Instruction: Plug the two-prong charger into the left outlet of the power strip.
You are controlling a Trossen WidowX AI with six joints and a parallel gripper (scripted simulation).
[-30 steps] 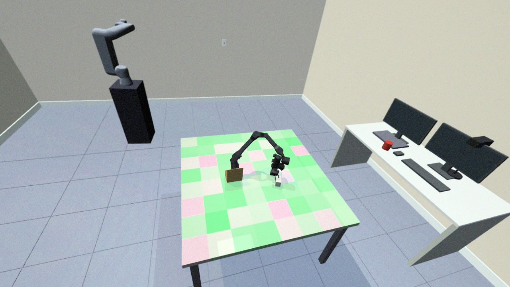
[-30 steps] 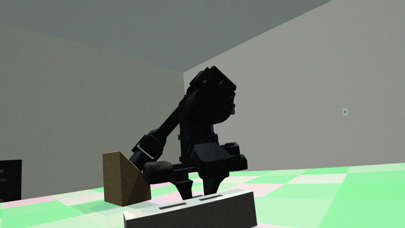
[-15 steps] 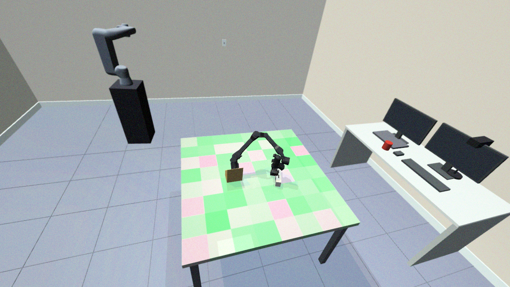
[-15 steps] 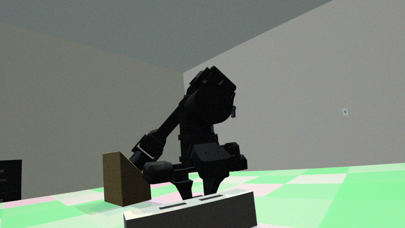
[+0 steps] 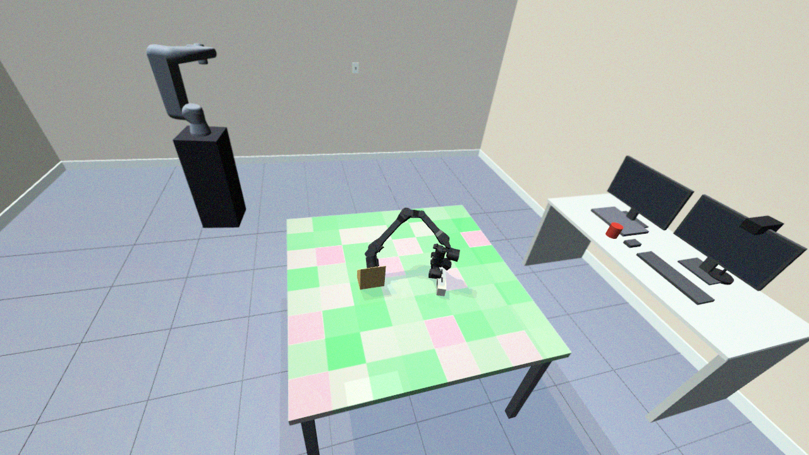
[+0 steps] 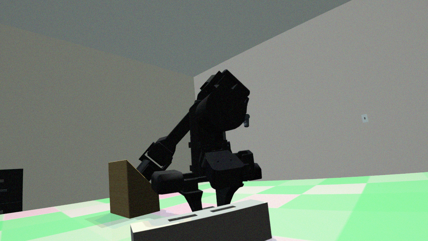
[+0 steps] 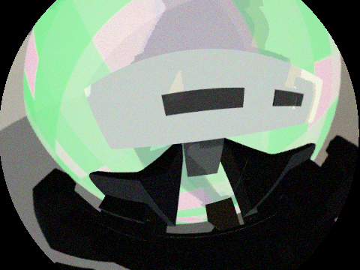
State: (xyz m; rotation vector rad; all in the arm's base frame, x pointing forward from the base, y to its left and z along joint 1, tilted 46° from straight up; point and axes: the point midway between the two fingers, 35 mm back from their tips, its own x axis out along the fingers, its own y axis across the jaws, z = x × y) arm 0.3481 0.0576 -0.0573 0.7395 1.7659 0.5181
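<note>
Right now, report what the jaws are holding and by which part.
The grey charger is gripped by its body, which sits between the jaws, facing the power strip.

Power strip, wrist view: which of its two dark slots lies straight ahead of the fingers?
The slot in the picture's middle, just above the grey charger between the fingers; the other slot sits near the right edge.
</note>
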